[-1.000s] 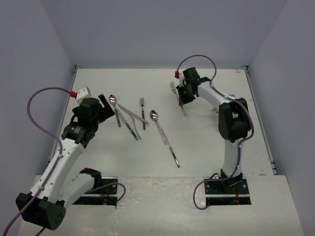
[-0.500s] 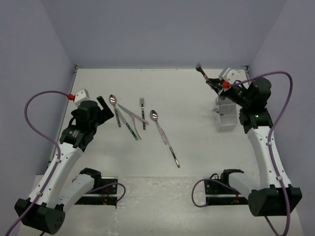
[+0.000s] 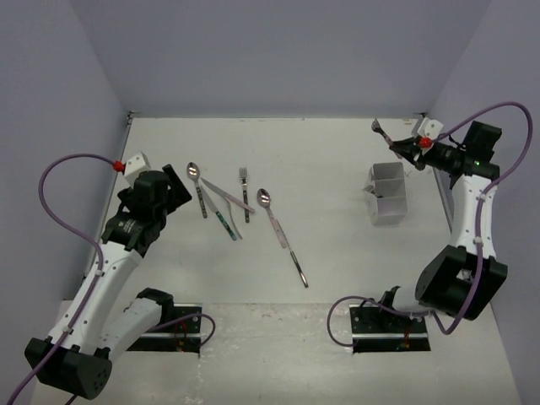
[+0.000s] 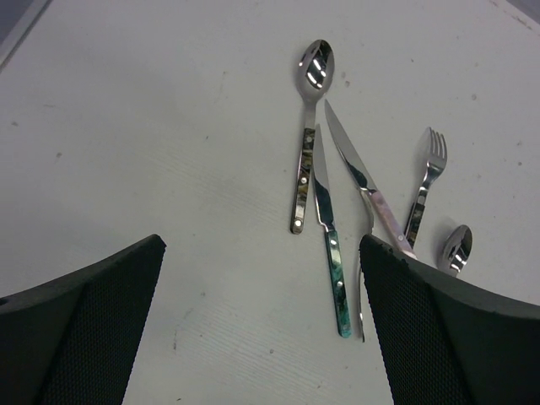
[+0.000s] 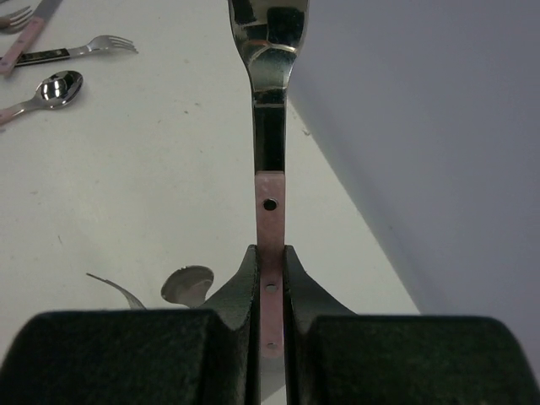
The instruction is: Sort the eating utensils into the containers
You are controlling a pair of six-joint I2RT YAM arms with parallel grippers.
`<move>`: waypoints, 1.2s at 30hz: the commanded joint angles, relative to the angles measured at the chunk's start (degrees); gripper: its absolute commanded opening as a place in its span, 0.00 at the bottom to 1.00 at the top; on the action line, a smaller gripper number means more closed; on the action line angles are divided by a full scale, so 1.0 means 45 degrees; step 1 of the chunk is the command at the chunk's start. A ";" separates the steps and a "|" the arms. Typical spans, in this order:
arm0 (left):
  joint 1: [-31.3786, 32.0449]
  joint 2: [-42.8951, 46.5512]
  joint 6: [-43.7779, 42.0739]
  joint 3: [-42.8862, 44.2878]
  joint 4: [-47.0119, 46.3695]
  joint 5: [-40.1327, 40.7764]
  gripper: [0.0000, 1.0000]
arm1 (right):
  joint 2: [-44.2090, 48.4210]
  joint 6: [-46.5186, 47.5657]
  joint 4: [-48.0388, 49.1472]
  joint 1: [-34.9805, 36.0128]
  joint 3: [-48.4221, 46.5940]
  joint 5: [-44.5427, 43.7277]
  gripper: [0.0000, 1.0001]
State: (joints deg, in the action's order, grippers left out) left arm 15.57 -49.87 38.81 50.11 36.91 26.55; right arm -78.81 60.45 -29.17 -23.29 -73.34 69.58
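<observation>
Over on the far right, the right gripper (image 5: 270,256) has its fingers clamped tight on the pink handle of a pink-handled fork (image 5: 270,51), head pointing away from the wrist. From above we see it held up in the air, near the containers (image 3: 390,218) but beyond them toward the back corner, so not yet over an opening. This one is in transit, not delivered. Something pale shows at the containers' left edge, and the right wrist view catches a spoon bowl and a thin curved piece just below the fingers, but we cannot tell whether those sit inside a compartment. Now the left side: the left gripper (image 4: 261,245) hangs with its fingers spread wide and holds nothing, poised near the main cluster. There we count a dark-handled spoon (image 4: 308,93), a teal-handled knife (image 4: 327,232), a pink-handled knife (image 4: 364,186), a small fork (image 4: 428,177) and another spoon (image 4: 456,247), all flat on the table (image 3: 337,253), well apart from the containers. By our reckoning most of the sorting lies ahead.
</observation>
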 commanded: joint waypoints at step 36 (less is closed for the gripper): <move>0.0035 -0.1224 0.2274 -0.0392 0.0685 0.3710 1.00 | -0.1687 0.4966 -0.0277 -0.0977 0.3114 0.0634 0.00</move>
State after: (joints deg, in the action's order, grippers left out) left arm 15.55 -56.18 47.07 48.77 40.16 40.75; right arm -86.15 80.44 -32.71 -27.66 -59.07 72.40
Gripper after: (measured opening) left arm 0.999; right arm 0.052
